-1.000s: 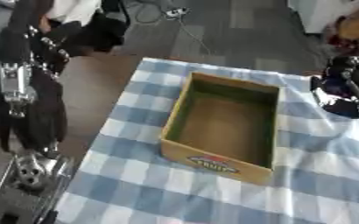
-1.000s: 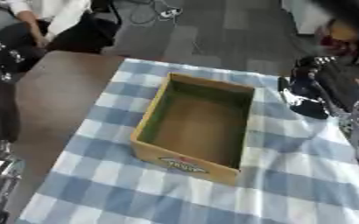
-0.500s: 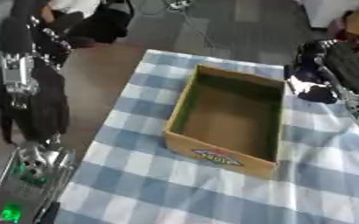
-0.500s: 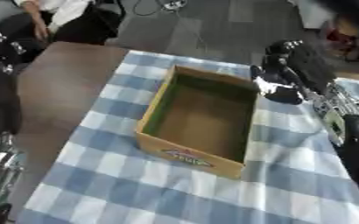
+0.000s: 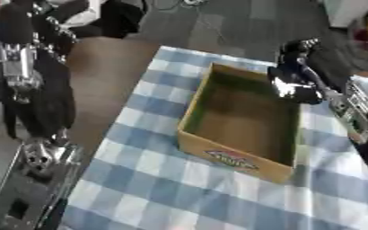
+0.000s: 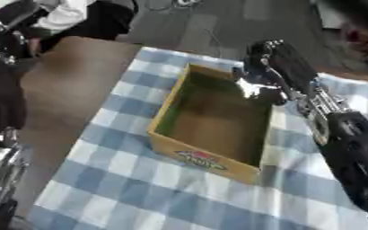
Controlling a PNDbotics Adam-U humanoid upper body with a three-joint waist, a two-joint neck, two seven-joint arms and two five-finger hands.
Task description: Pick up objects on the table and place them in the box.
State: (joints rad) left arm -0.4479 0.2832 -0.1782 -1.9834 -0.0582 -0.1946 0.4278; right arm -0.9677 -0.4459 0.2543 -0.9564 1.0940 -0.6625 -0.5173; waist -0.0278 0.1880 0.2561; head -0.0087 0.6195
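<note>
An open cardboard box (image 5: 234, 158) with a green inner lining and a red label on its front wall stands on a blue-and-white checked cloth (image 5: 164, 188); I see nothing inside it. My right hand (image 5: 299, 67) hangs over the box's far right corner, fingers curled round a small dark, shiny object (image 5: 286, 89) held just above the rim. That object also shows as a bright glint (image 6: 250, 87) in the right eye view. My left hand (image 5: 20, 24) is raised at the upper left, off the cloth, and blurred.
Bare brown table (image 5: 101, 67) lies left of the cloth. My left arm's black and silver links (image 5: 34, 152) run down the left edge. Grey floor with cables lies beyond the table's far edge.
My right hand has carried the dark object leftward, from beyond the box's right side to above its far right corner. The whole picture has also shifted, so the camera moved.
</note>
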